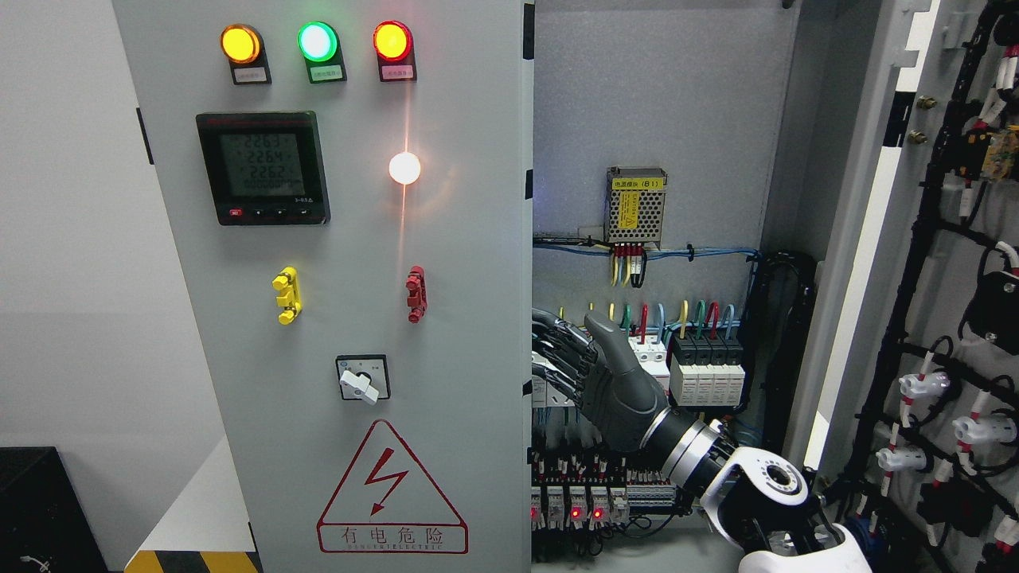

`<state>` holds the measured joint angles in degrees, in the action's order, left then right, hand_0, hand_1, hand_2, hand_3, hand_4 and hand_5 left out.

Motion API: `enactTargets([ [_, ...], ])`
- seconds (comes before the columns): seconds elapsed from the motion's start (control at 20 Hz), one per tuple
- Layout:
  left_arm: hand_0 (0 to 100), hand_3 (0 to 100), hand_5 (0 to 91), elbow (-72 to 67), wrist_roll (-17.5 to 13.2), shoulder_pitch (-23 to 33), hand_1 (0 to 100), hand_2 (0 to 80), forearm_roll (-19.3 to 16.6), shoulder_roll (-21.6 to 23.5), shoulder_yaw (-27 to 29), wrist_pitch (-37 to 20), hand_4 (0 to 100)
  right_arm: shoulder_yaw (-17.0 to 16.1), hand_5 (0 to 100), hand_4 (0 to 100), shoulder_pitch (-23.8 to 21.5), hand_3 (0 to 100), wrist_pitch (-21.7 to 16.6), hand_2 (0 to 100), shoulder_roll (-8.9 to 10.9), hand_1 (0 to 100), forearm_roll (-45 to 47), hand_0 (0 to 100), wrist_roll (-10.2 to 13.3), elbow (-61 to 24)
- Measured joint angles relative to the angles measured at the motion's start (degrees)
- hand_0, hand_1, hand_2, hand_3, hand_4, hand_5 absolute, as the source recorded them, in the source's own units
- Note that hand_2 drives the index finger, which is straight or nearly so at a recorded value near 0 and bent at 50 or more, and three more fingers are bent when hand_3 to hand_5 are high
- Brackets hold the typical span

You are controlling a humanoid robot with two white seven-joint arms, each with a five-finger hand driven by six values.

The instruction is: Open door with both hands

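Grey sheet steel fills most of the head view: the left door of an electrical cabinet stands closed at 9 o'clock, its right edge running top to bottom just left of centre. On its face, from 12 o'clock downward, sit three lit lamps in amber, green and red, a digital meter, a bright white light, a yellow clip and a red clip, a rotary switch and a red-bordered warning triangle.

At 3 o'clock the right door is swung wide open, its inner face showing black cable looms and white connectors. Between the two doors the cabinet interior is exposed, with a perforated power supply at centre and a row of circuit breakers below it.

From 5 o'clock the right arm enters and its dark right hand reaches up and leftward to the free edge of the left door. The fingers are stretched out at that edge, with the thumb raised; whether they actually grip the door's edge cannot be told from here. No left arm shows.
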<state>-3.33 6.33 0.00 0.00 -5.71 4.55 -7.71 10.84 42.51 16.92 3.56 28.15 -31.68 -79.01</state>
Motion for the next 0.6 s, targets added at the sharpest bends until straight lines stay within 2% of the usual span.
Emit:
enactTargets([
  [0.6, 0, 0, 0.0, 0.0, 0.0, 0.0, 0, 0.0, 0.0, 0.0, 0.01, -0.03, 0, -0.07, 0, 0, 1.62, 0, 2.36, 0, 0.14, 0, -0.02, 19, -0.65, 1.28],
])
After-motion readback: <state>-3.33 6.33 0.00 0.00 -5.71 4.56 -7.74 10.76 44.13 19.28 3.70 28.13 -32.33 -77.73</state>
